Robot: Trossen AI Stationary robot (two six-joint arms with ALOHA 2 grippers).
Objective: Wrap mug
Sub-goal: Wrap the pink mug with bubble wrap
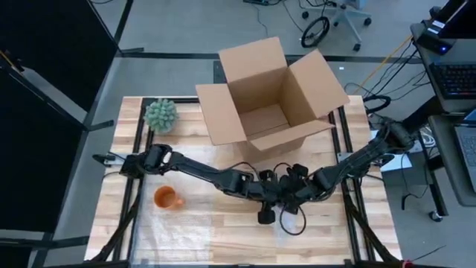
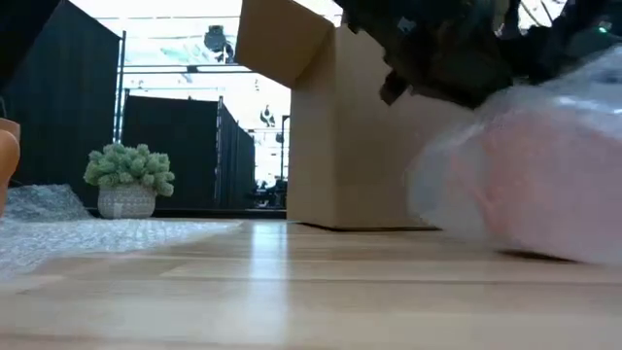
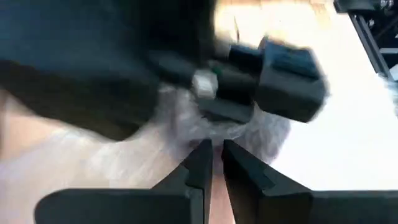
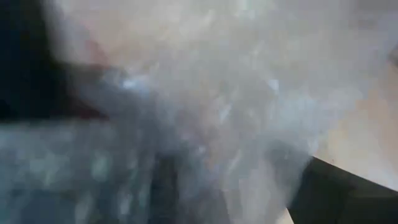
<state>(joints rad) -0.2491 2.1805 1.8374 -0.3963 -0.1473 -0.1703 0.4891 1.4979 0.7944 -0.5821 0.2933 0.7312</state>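
Both your arms crowd just in front of the open cardboard box (image 1: 271,93), the left pincer (image 3: 213,163) pinched nearly shut on bubble wrap (image 2: 525,185) to hold a pinkish bundle; right pincer (image 1: 297,195) buried, I can't tell; an orange mug (image 1: 166,198) sits bare, well off beside the box.

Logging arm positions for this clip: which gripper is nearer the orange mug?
Left. The left gripper is at the table's middle, beyond the orange mug; the right gripper is just past it, farther away.
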